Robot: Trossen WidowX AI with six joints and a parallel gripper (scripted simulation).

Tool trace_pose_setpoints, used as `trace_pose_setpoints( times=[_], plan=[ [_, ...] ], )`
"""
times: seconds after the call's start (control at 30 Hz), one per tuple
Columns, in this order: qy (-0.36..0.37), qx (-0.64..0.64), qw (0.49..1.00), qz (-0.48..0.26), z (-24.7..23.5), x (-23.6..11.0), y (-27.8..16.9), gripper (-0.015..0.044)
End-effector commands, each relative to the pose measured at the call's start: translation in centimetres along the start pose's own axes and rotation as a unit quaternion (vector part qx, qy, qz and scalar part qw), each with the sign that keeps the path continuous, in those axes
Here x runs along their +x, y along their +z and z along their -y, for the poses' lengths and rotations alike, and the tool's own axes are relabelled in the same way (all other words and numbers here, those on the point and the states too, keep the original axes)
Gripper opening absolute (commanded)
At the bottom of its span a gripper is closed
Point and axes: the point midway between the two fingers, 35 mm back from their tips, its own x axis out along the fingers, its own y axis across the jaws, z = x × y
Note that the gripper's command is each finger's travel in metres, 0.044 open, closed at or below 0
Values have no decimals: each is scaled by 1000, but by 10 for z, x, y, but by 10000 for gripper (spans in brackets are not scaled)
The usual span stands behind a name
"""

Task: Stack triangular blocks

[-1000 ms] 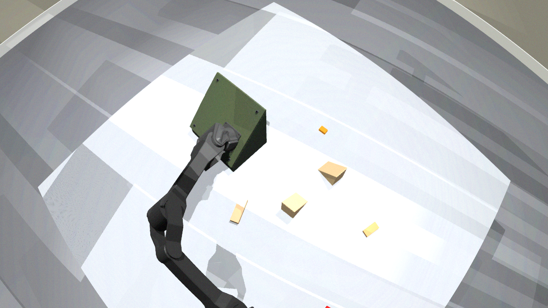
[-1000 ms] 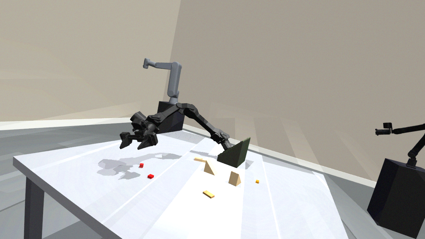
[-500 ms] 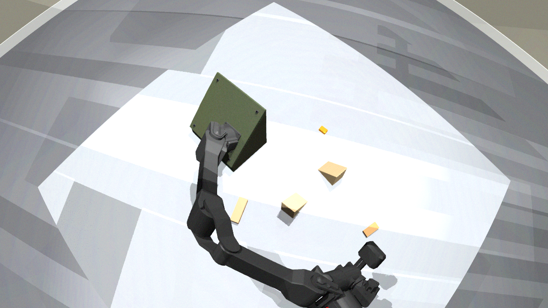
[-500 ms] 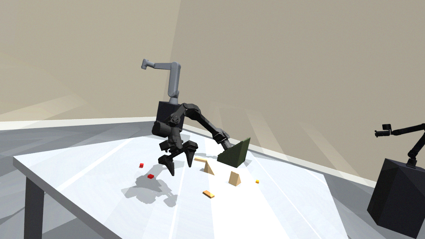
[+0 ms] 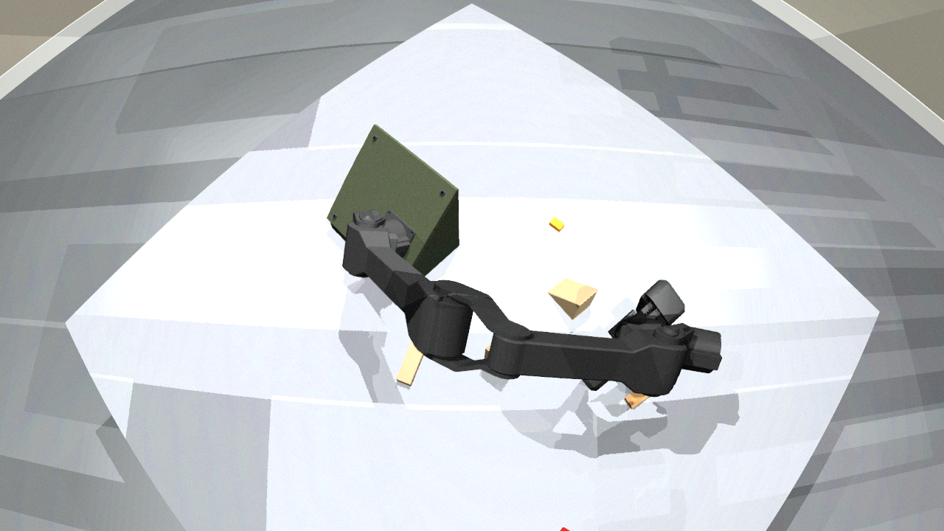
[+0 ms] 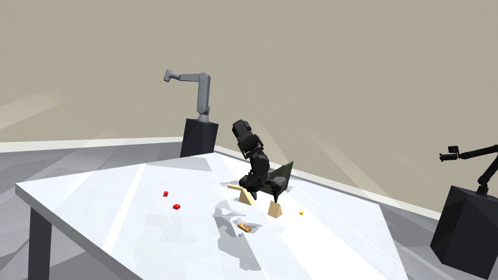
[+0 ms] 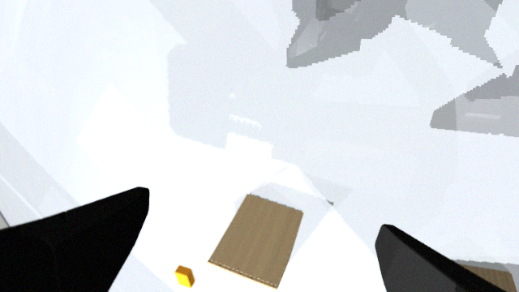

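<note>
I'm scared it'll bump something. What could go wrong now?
1. The open gripper hangs just above one triangular block. One fingertip looks nearly on it, so going down could shove it.
2. The other triangular block sits under the low arm, which might bump it.
3. The little yellow cube lies close and could get knocked.
</note>
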Motion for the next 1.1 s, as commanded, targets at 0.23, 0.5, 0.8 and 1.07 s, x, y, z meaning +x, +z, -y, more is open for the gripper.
trace_pose_setpoints(
  times=[0.23,0.5,0.8,1.07],
  plan=[
    [-155,29,987,-5,-16,4,-54,440],
    [-154,27,988,-8,-15,10,-54,440],
    [-152,27,988,-16,-13,24,-55,440],
    [-151,28,988,-24,-11,37,-56,440]
  ],
)
